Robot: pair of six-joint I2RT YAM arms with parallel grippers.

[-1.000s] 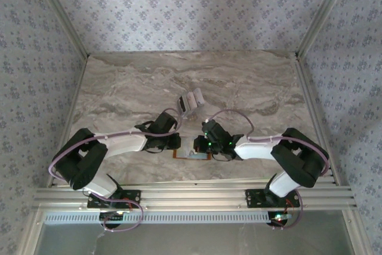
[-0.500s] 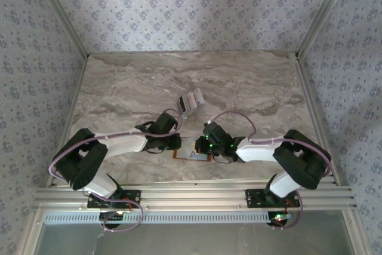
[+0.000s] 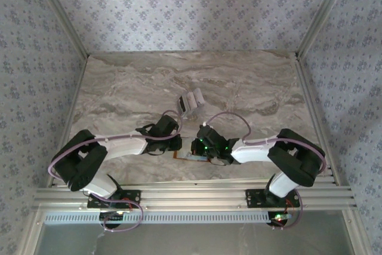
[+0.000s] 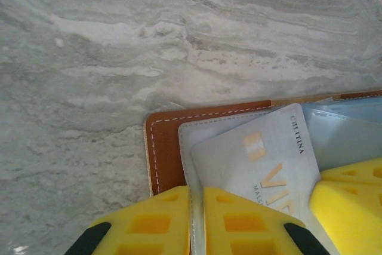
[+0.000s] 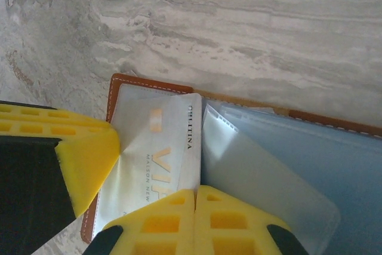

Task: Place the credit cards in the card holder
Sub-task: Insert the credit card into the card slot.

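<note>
Over card holder (image 5: 149,83), right gripper (image 5: 195,198) pinching card (image 5: 161,159)

Tan-brown card holder (image 4: 164,147) lying open on marble surface (image 4: 119,40), silver VIP card (image 4: 256,159) tilted across its inner pockets, other credit cards (image 3: 190,103) clustered farther back.

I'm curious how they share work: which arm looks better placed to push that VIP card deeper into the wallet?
Right, probably. The right gripper, shut, sits at the end of the card, while the left gripper pinches the pocket edge of the card holder.
</note>
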